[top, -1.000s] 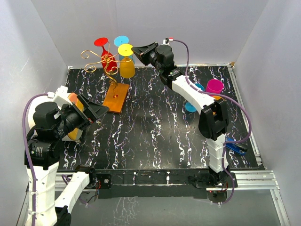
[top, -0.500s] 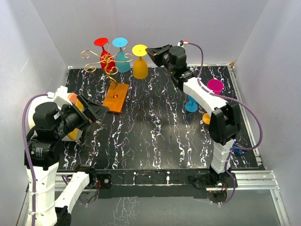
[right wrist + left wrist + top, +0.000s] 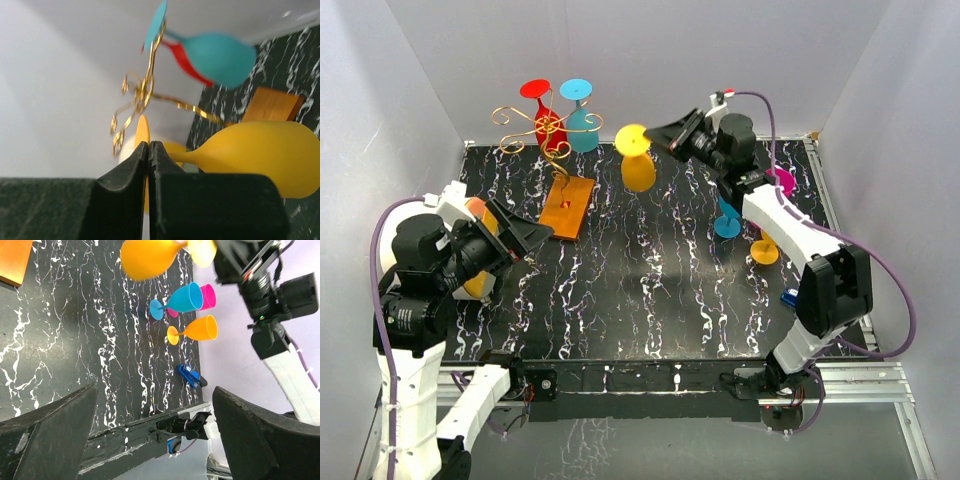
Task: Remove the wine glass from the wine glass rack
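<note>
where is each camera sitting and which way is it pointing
Top external: above and behind the bases, looking down on the table; both arms show.
Left wrist: faces across to the right arm; the open left gripper frames it.
Right wrist: faces the wine glass rack; right gripper shut on the yellow wine glass.
Shared: all three show that glass.

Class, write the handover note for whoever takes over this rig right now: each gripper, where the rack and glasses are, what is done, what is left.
Right gripper: jaws shut on the foot of the yellow wine glass, held in the air to the right of the wine glass rack, clear of it.
Left gripper: open, empty, near the rack's wooden base.
Red glass and teal glass hang on the rack.
Done: yellow glass is off.
Left: probably set it on the table and release.
</note>
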Robot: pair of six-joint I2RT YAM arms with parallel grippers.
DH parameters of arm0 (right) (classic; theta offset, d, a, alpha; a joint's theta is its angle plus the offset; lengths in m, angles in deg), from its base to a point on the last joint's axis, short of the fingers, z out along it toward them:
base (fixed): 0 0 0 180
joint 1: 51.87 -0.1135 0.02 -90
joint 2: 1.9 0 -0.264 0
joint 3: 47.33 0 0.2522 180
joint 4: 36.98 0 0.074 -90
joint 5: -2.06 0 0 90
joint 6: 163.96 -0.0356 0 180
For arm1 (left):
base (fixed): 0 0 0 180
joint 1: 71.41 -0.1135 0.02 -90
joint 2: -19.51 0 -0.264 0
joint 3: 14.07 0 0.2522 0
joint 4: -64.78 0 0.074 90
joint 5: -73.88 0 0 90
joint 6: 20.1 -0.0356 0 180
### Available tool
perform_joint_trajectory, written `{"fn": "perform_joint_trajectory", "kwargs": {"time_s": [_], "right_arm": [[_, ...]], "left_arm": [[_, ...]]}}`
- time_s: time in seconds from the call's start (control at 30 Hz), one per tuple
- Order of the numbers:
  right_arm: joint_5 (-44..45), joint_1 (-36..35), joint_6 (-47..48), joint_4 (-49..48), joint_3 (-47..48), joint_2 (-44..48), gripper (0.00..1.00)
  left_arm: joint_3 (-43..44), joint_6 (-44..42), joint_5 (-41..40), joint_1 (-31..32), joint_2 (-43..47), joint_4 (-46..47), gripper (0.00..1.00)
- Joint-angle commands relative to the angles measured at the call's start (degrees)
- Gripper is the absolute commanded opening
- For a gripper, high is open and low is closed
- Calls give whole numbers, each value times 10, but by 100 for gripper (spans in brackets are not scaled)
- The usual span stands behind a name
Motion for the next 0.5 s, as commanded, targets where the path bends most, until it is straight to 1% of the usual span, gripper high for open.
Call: {"fn": "perform_joint_trajectory", "kwargs": {"time_s": [0.0,0.1,0.2,0.27,0.33,0.47], "right_arm": [[-179,-35,109,-78,-106,70,0],[-181,-79,158,-80,-184,118,0],[-175,-110,181,-74,-228,153,0],[-165,-123,161,-105,-261,176,0],[-162,-136,127,-167,-293,187,0],[-148,-156,88,-225,-311,190,0]], "left_arm": [[-15,-1,45,-4,-16,30,97],[-55,32,98,-4,-19,92,97],[-123,108,159,-4,-11,195,96],[-166,146,183,-4,-4,254,96],[-200,173,202,-4,2,299,96],[-235,191,231,-3,-10,331,94]]}}
